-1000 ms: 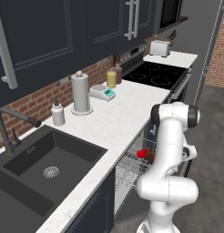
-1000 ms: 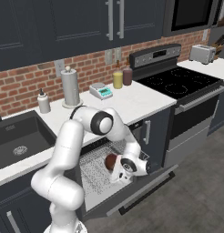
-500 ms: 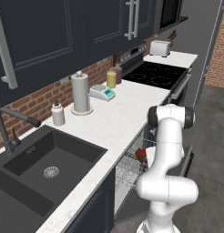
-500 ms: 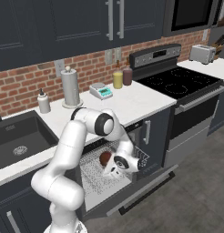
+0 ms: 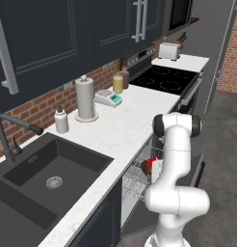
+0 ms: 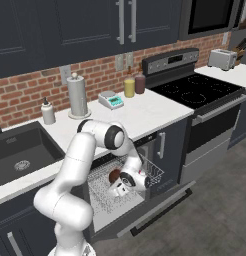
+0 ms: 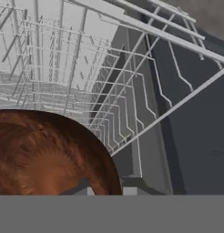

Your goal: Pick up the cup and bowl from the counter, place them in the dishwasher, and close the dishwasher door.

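Below the white desk (image 6: pixel 145 117), mid-frame in the right base view, the claw (image 6: pixel 121 188) pinches the brown bowl (image 6: pixel 114 176) over the dishwasher (image 6: pixel 140 212) rack (image 6: pixel 102 192); red cup (image 5: pixel 152 160) beside it.

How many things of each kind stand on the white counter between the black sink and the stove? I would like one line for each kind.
Bottles: 2 (yellow bottle, brown bottle)
Soap dispenser: 1
Paper towel roll: 1
Kitchen scale: 1
Total: 5
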Controlling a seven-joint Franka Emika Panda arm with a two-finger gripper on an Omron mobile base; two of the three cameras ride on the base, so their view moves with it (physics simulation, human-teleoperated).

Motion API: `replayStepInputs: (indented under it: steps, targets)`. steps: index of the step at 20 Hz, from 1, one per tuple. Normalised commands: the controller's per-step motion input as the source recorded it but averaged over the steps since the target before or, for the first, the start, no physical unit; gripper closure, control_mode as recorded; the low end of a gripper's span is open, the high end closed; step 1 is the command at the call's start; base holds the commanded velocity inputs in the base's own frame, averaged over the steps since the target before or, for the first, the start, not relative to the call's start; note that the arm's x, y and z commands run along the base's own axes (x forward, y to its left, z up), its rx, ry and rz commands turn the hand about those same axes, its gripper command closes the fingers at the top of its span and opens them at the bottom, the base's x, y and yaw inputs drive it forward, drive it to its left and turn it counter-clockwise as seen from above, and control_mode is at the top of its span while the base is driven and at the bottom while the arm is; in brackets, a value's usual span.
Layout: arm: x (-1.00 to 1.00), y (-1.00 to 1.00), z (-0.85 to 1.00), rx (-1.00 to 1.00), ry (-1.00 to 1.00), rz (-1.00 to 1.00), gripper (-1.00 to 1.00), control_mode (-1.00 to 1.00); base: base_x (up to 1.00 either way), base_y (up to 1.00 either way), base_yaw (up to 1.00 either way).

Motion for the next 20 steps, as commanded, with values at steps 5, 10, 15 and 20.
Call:
replayStepInputs:
  steps: [5, 10, 15, 20]
  targets:
    - [0.27, 0.04, -0.15, 0.02, 0.15, -0.14, 1.0, -1.0, 0.0, 0.0, 0.0]
    - [0.38, 0.0, -0.11, 0.03, 0.18, -0.12, 1.0, -1.0, 0.0, 0.0, 0.0]
    - [0.35, 0.0, -0.18, 0.03, 0.19, -0.11, 1.0, -1.0, 0.0, 0.0, 0.0]
    - [0.25, 0.0, -0.25, 0.02, 0.17, -0.09, 1.0, -1.0, 0.0, 0.0, 0.0]
